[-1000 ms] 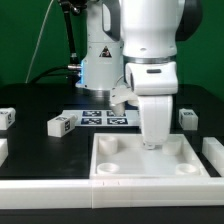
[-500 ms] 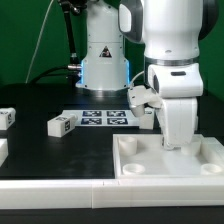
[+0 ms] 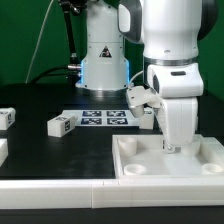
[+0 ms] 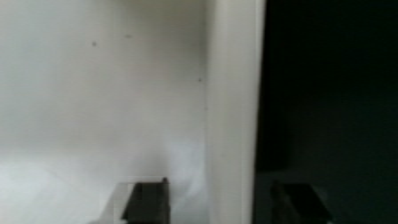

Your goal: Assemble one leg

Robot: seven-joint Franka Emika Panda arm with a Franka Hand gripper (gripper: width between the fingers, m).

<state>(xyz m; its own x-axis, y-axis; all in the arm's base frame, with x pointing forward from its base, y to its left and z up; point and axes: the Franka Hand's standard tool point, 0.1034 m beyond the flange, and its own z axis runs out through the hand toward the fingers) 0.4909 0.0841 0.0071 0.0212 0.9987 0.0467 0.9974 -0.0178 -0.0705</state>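
Observation:
The large white tray-like piece [image 3: 140,168] with round corner sockets lies at the front on the exterior view's right. My gripper [image 3: 168,148] reaches straight down onto its wall. In the wrist view the white wall [image 4: 235,100] runs between my gripper's [image 4: 221,202] two black fingertips [image 4: 146,203], which stand one on each side of it. A small white leg [image 3: 60,125] with a black-and-white tag lies on the black table left of the marker board [image 3: 100,118]. Another leg [image 3: 6,117] lies at the far left.
The robot's white base [image 3: 100,60] stands behind the marker board. A white block [image 3: 2,150] shows at the left edge. A low white border [image 3: 60,188] runs along the table's front.
From one second ago to half a second ago my gripper moved to the exterior view's right and the tray slid along with it. Since then my gripper's fingers have begun to open.

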